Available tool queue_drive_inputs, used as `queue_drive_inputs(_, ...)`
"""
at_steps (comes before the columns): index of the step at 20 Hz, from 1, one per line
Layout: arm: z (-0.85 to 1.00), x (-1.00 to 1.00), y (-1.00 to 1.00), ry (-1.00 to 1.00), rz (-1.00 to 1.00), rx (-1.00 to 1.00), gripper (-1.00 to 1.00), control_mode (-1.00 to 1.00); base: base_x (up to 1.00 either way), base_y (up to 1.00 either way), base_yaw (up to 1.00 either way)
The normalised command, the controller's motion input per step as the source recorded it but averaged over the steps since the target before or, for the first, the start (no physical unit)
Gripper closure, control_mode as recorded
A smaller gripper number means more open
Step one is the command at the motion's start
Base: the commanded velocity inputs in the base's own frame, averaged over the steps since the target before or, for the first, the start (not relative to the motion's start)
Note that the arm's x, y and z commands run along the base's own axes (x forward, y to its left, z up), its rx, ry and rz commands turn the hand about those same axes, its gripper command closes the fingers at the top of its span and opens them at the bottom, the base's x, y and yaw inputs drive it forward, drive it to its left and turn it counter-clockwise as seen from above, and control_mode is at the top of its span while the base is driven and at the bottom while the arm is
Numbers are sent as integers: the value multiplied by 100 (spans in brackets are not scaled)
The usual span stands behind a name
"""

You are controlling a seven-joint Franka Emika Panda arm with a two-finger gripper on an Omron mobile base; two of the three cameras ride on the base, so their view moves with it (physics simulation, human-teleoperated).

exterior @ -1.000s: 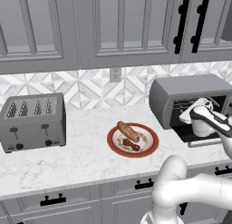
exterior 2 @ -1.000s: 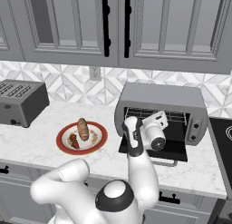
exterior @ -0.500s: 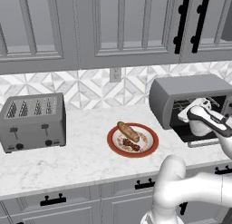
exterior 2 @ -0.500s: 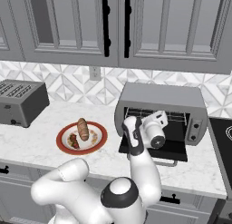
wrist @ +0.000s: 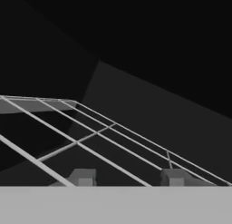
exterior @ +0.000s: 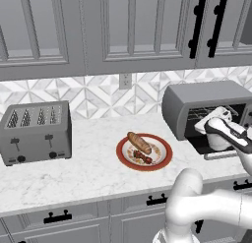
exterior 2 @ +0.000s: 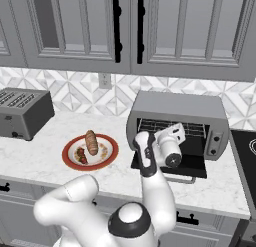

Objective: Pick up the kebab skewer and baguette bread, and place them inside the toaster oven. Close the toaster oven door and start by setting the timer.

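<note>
The kebab skewer (exterior: 142, 156) (exterior 2: 80, 154) and the baguette bread (exterior: 139, 142) (exterior 2: 91, 142) lie side by side on a red-rimmed plate (exterior: 120, 151) (exterior 2: 113, 153) at mid counter. To the right stands the toaster oven (exterior: 206, 96) (exterior 2: 175, 106). The toaster oven door (exterior 2: 172, 167) (exterior: 220, 154) is dropped flat. My gripper (exterior: 205, 121) (exterior 2: 176, 130) (wrist: 129, 177) points into the dark cavity just above the wire rack (wrist: 95, 137). Its fingertips (wrist: 83, 177) stand apart with nothing between them.
A grey four-slot toaster (exterior: 34, 131) (exterior 2: 22, 111) sits at the counter's left end. Upper cabinets hang over the counter, and a dark cooktop (exterior 2: 247, 153) borders the oven on the right. The open door stops short of the counter's front edge.
The fingers have drawn closer together. The hand has stayed at the oven mouth, and the plate and food have not moved.
</note>
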Motion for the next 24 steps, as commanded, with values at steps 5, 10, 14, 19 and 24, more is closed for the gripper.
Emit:
queue_drive_inputs(5,0,-54,0,0,0,9,100,-100,0,0,0)
queue_drive_inputs(10,0,-71,-6,2,0,4,100,-100,0,0,0)
queue_drive_inputs(14,0,-70,-11,7,0,0,100,-100,0,0,0)
queue_drive_inputs(19,0,-74,-11,6,0,0,100,-100,0,0,0)
queue_drive_inputs(24,0,-68,-5,5,0,0,100,-100,0,0,0)
